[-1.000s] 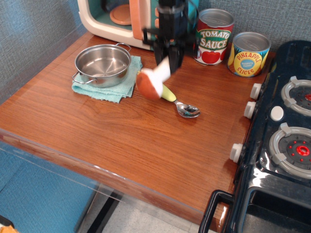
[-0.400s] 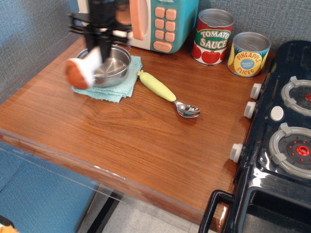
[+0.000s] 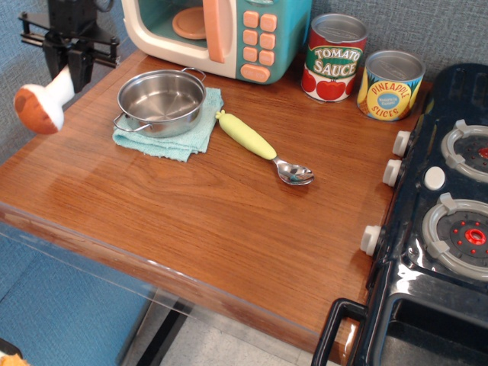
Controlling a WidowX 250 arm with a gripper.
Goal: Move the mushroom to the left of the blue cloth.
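Observation:
My gripper [image 3: 67, 72] hangs at the far left, above the table's left edge, and is shut on the white stem of the mushroom [image 3: 42, 105]. The mushroom's reddish-brown cap points down and to the left, in the air. The blue cloth [image 3: 171, 139] lies rumpled on the wooden table to the right of the gripper. A steel pot [image 3: 161, 101] sits on the cloth and covers much of it.
A yellow-green-handled spoon [image 3: 263, 149] lies right of the cloth. A teal toy microwave [image 3: 221, 34] stands at the back, with a tomato sauce can [image 3: 335, 57] and a pineapple can [image 3: 390, 85] beside it. A toy stove [image 3: 446, 221] fills the right side.
The gripper has carried the mushroom leftward, from above the spoon handle, over the pot, to beyond the cloth's left side. The pot, cloth and spoon have not moved.

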